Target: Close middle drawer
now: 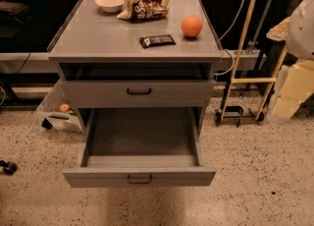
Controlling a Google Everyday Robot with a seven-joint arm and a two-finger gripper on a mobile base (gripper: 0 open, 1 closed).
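Observation:
The middle drawer (pixel 139 177) is a wide grey metal drawer pulled far out of the grey cabinet (pixel 98 43) toward me. Its flat front carries a small dark curved handle (pixel 140 179), and its deep plain grey box (pixel 142 134) holds nothing. Above it, a narrower drawer front (pixel 138 93) with a like handle stands slightly out. My gripper (pixel 293 90) shows as a pale shape at the right edge, below the pale arm (pixel 301 23). It is well to the right of the cabinet and touches no drawer.
On the cabinet top lie a white bowl (pixel 110 2), a crumpled snack bag (pixel 144 3), an orange (pixel 192 26) and a dark bar (pixel 157 41). A yellow-framed cart (pixel 245 80) stands right of the cabinet. A clear bin (pixel 60 112) sits at its left on the speckled floor.

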